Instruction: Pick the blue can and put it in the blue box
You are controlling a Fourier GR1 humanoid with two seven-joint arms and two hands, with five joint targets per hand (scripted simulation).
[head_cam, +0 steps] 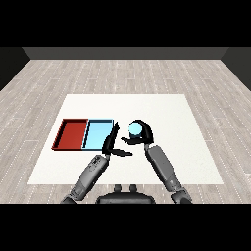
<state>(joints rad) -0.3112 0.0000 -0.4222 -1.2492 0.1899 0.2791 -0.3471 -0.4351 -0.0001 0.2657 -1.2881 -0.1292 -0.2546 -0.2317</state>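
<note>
while the right hand (142, 133) curls round the blue can (134, 129), left hand (112, 142) straight-fingered beside the light blue tray (98, 135), red tray (71, 134) adjoining

I see my right hand (140, 132) at frame centre, fingers curled, its forearm rising from the lower right. My left hand (111, 143) sits just left, fingers straight, pointing up.

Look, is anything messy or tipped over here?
Nothing stands out. The right robot hand curls round the blue can, just right of the light blue tray. The red tray sits flush beside it. The left robot hand is open.
</note>
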